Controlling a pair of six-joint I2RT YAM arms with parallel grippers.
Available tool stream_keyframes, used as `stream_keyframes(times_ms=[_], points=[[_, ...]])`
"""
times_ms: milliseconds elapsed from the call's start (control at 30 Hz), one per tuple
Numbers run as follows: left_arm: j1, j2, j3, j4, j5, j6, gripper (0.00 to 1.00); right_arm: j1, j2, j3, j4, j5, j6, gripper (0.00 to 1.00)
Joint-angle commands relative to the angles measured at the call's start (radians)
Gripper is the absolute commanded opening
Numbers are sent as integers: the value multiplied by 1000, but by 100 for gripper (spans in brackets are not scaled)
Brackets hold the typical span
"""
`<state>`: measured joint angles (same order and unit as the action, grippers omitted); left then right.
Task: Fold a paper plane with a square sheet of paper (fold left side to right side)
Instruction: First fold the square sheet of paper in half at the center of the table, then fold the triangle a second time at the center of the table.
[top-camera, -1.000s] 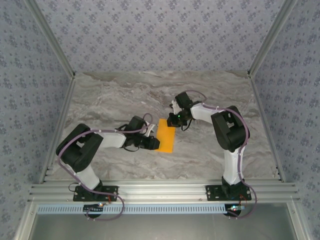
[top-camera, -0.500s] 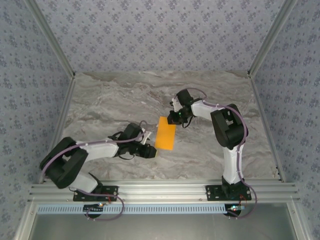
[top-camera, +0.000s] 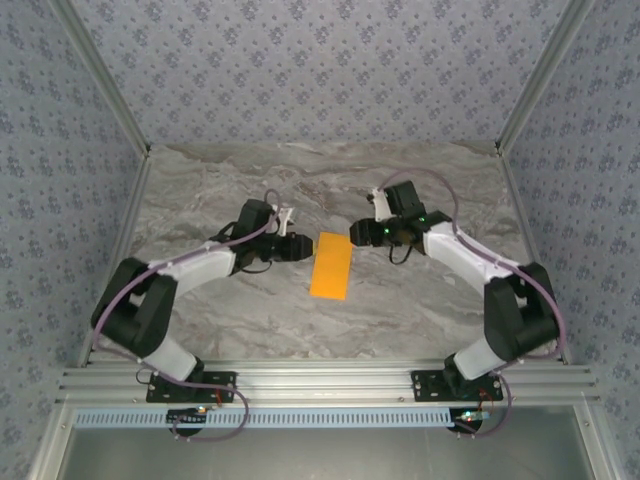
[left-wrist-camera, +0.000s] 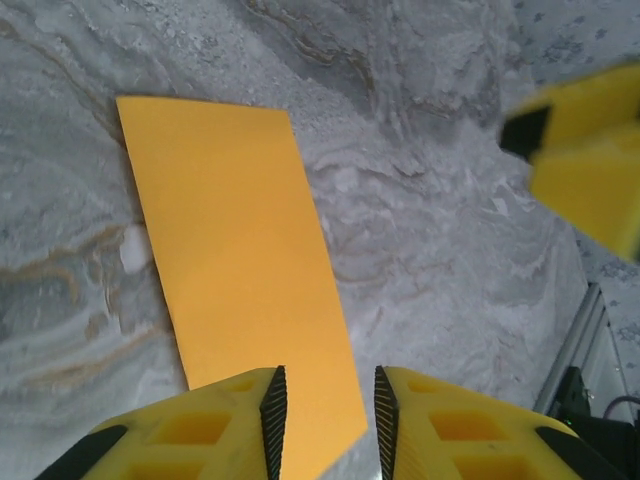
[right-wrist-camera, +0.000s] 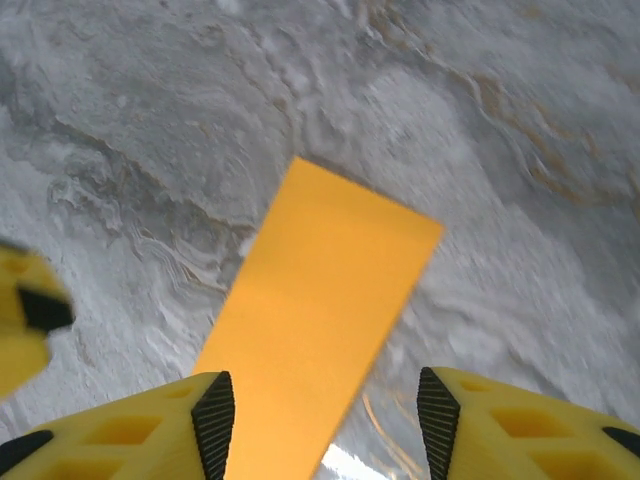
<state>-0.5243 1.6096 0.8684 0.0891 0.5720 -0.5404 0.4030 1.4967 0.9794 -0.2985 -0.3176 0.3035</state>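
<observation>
On the marble table (top-camera: 200, 190) the thin orange-yellow paper sheet (top-camera: 331, 265) lies halved; left gripper (left-wrist-camera: 325, 400) and right gripper (right-wrist-camera: 325, 410) hover parted, empty; a corner pinch probably comes next.

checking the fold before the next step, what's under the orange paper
The orange paper lies flat on the marble table, and tabletop shows along its edges. Anything directly beneath the sheet is covered and cannot be seen.

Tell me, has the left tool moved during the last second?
Yes. The left tool has moved away from the front rail, toward the far wall.
</observation>
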Motion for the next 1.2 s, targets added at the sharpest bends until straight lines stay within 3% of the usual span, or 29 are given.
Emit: stream_keyframes(times_ms=[0,233,567,767,1167], points=[[1,112,95,-11,25,26,29,-31,-71,-147,66,-18,111,60],[1,307,217,6,26,19,25,-35,-197,-307,74,-19,154,68],[-16,375,236,7,33,23,24,-29,-191,-331,102,-74,192,69],[-31,383,243,-73,-28,62,24,-4,-111,-293,112,-104,238,68],[-42,386,224,-54,-32,57,24,62,48,-221,260,-161,410,59]])
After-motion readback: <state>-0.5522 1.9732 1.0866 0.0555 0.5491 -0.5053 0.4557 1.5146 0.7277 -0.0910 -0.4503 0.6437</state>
